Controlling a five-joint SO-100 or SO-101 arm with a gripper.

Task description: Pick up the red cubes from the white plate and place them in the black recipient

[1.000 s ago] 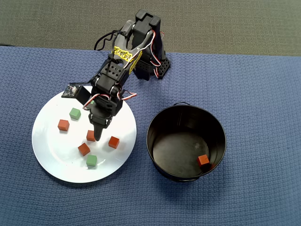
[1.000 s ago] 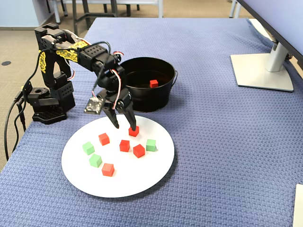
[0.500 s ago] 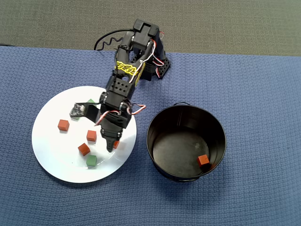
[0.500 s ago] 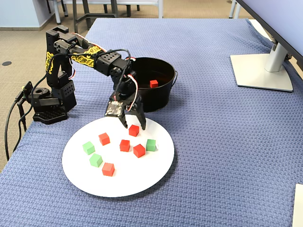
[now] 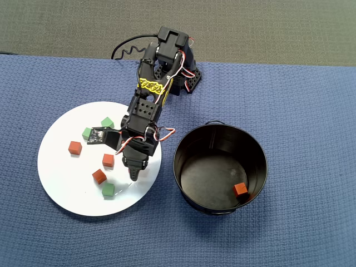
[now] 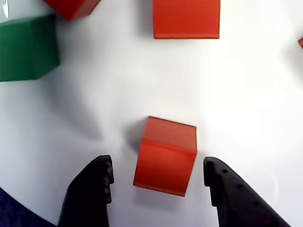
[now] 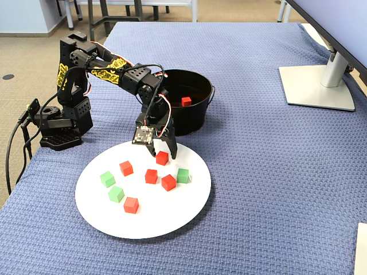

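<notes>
My jaws (image 6: pixel 158 182) stand open around a red cube (image 6: pixel 165 155) near the white plate's (image 7: pixel 172 217) edge, gripping nothing. It looks light, rigid, matte; I'd squeeze its flat opposite sides.

Three green cubes (image 7: pixel 106 179) (image 7: pixel 116 194) (image 7: pixel 183 176) (same size as their neighbours) on the white plate; monitor stand (image 7: pixel 318 86) near the cloth's far right corner

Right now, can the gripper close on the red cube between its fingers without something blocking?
Probably yes. In the wrist view the gripper is open, with one finger on each side of the red cube and bare white plate around it. The other cubes lie farther off, so nothing seems to block.
</notes>
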